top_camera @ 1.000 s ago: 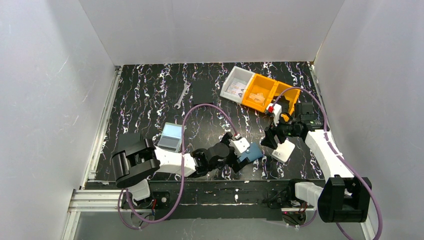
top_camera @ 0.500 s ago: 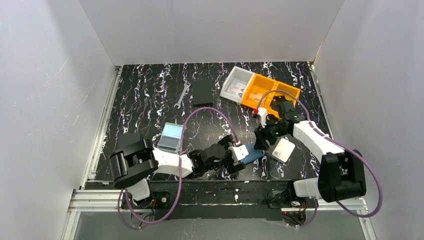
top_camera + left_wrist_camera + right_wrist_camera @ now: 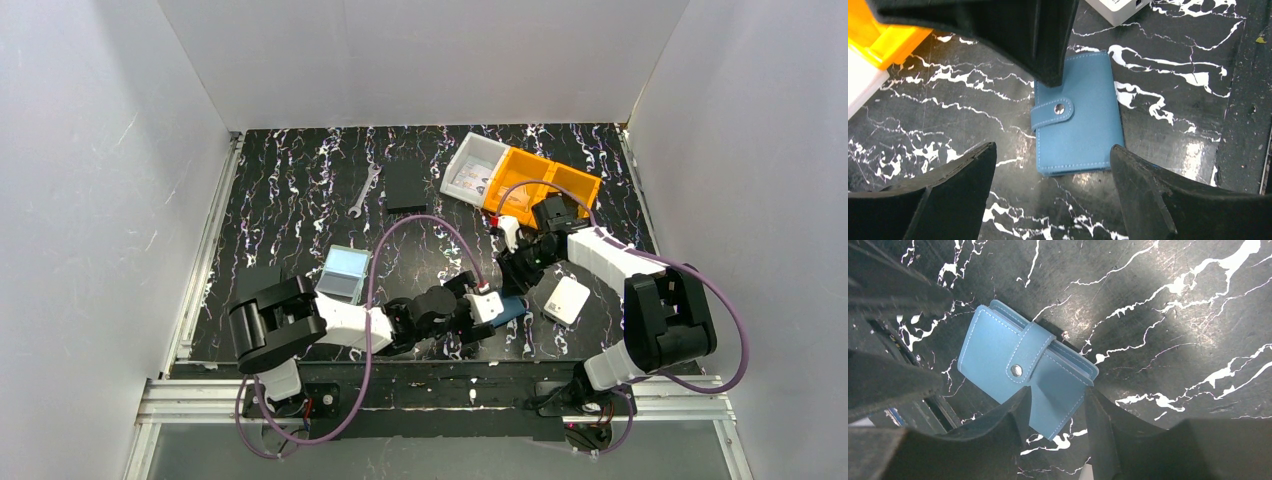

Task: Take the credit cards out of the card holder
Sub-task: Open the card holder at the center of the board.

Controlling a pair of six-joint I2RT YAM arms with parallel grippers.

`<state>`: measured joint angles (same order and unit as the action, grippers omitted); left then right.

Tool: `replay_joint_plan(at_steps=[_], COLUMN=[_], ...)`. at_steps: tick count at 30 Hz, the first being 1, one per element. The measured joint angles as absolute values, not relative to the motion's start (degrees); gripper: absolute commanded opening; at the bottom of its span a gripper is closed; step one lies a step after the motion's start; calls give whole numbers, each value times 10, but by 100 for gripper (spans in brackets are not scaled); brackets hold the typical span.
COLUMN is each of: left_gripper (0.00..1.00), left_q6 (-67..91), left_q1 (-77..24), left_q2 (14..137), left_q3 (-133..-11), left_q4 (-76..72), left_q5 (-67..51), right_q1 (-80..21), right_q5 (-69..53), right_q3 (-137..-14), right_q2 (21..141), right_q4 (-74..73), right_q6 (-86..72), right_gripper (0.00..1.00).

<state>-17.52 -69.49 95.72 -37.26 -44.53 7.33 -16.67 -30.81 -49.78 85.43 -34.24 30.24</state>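
Plainly, the blue card holder (image 3: 1078, 117) lies flat and closed on the black marbled table (image 3: 1173, 65), at the lower centre of the top view, its snap tab (image 3: 1053, 114) fastened and no credit cards showing. The left gripper (image 3: 1053, 150) straddles it, jaws wide and clear of it; the right gripper (image 3: 1055, 397) has jaws half apart about one end, pinching or not I cannot tell. With both crowded over so thin a thing, fingers may collide or skid it sideways.
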Motion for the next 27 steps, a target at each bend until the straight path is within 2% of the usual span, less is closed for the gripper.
replay_joint_plan(at_steps=[6,9,12,15,27], left_gripper=[71,67,62,52,46], left_q6=[-189,-196,-204,-210,-229], left_q1=[-695,-695,-695,-695,-697], left_q2=[1006,1029,1047,1062,1084], left_q3=[-423,-447,-463,-474,-489], left_q4=[-444,-443,-439,-432,-432], left_q5=[67,66,66,68,98], right_q1=[-174,-173,-173,-173,-173], right_q5=[-270,-250,-241,-239,-239], right_q3=[-498,-498,-498,-498,-498], right_q2=[854,852,851,851,853], right_q4=[-329,-320,-313,-313,-313], right_q6=[283,273,269,268,270], right_gripper=[33,29,27,25,20])
